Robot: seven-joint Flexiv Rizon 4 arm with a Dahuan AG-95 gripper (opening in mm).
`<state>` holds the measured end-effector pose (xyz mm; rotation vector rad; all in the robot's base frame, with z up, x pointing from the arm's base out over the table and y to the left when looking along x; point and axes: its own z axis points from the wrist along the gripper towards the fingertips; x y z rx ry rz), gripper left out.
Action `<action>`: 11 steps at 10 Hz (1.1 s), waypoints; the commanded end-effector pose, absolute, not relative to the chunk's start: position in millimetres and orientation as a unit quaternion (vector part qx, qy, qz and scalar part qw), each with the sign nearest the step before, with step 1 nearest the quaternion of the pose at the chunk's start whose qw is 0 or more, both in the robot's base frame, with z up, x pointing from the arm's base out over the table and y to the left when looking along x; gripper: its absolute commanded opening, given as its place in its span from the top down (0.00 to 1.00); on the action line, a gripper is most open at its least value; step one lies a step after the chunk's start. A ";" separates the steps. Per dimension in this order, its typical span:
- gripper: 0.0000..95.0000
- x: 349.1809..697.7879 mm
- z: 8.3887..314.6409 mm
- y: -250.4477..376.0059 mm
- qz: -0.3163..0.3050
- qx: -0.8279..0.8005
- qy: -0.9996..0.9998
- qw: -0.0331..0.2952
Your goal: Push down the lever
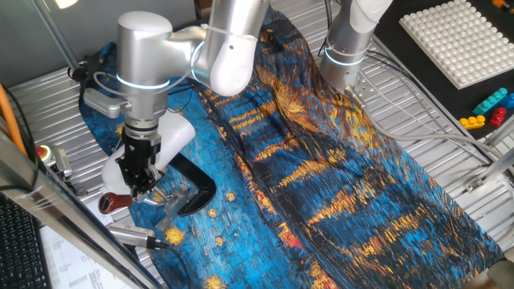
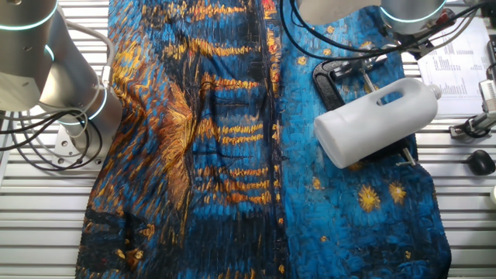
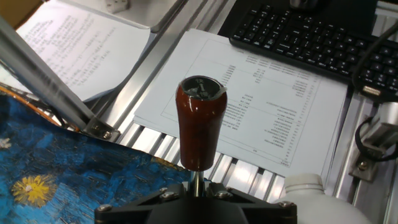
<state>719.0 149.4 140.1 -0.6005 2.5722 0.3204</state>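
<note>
The lever is a thin silver rod ending in a glossy reddish-brown knob (image 3: 199, 121). In the hand view the knob stands just ahead of my gripper (image 3: 194, 188), whose jaws are shut on the rod right below the knob. From one fixed view the knob (image 1: 116, 201) pokes out to the lower left of the gripper (image 1: 141, 186), which hangs over a white jug (image 1: 175, 135) and a black clamp. The other fixed view shows the white jug (image 2: 376, 120) lying on the black clamp (image 2: 332, 80); there the gripper is near the top right edge.
A blue and orange patterned cloth (image 1: 321, 177) covers the table. Beyond the knob lie a printed sheet (image 3: 261, 106), a black keyboard (image 3: 311, 34) and a slanted aluminium bar (image 3: 50, 87). A white studded plate (image 1: 458, 36) and coloured bricks (image 1: 490, 108) sit far right, near a second arm's base (image 1: 347, 52).
</note>
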 end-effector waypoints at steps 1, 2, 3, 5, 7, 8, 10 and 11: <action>1.00 719.1 139.7 149.2 0.116 -0.222 0.938 0.238; 1.00 718.9 139.5 148.9 0.116 -0.222 0.938 0.239; 1.00 718.4 138.7 148.2 0.117 -0.223 0.938 0.239; 1.00 717.9 138.8 147.6 0.117 -0.225 0.937 0.240; 1.00 717.6 140.2 147.8 0.116 -0.225 0.938 0.237; 1.00 716.5 138.8 146.4 0.116 -0.226 0.938 0.236; 1.00 714.0 137.0 143.7 0.119 -0.228 0.937 0.236; 1.00 713.7 139.9 144.5 0.122 -0.226 0.938 0.234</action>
